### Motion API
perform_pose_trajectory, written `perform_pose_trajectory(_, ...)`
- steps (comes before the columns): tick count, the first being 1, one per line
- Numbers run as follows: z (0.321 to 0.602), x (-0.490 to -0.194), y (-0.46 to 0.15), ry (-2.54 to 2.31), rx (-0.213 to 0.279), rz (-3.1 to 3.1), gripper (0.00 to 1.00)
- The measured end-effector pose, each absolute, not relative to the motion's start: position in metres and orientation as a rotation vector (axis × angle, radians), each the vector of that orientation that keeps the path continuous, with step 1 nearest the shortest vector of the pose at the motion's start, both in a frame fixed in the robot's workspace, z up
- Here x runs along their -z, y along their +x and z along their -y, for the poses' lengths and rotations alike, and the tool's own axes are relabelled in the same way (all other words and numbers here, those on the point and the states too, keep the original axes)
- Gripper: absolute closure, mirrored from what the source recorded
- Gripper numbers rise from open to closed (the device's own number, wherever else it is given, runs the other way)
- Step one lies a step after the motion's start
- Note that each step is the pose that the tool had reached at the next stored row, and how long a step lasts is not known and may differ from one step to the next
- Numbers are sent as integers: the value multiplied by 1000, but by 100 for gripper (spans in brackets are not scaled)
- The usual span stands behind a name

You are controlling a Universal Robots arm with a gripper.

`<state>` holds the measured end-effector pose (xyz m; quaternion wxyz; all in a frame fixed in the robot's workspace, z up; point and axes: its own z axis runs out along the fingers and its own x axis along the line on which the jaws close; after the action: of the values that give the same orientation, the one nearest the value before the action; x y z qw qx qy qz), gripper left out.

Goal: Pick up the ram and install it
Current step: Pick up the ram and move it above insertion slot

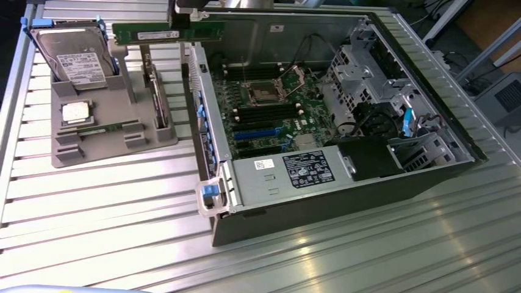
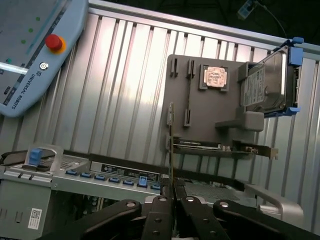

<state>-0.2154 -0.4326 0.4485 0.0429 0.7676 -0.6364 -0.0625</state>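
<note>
Plainly, the ram (image 1: 167,30) could twist or slip, I judge, because my jaws, narrowed onto it, pinch only a short stretch of its thin board. It is a long, slim green stick with small dark chips. I hold it level in the air at the far side, over the gap between the grey holder (image 1: 106,149) on the left and the open computer case (image 1: 342,204) on the right.

Gripper (image 1: 184,13) cut off by the exterior view's upper edge. Ram (image 2: 171,150) seen edge-on from the wrist, one end hidden between fingers (image 2: 159,215). Control pad (image 2: 30,45) cropped at the picture's edge. Power supply label (image 1: 308,170) too small to be read.
</note>
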Motion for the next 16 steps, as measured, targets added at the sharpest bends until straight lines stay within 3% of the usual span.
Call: perform_pose_trajectory(16, 433, -434, -157, 2336, 215, 1937, 87)
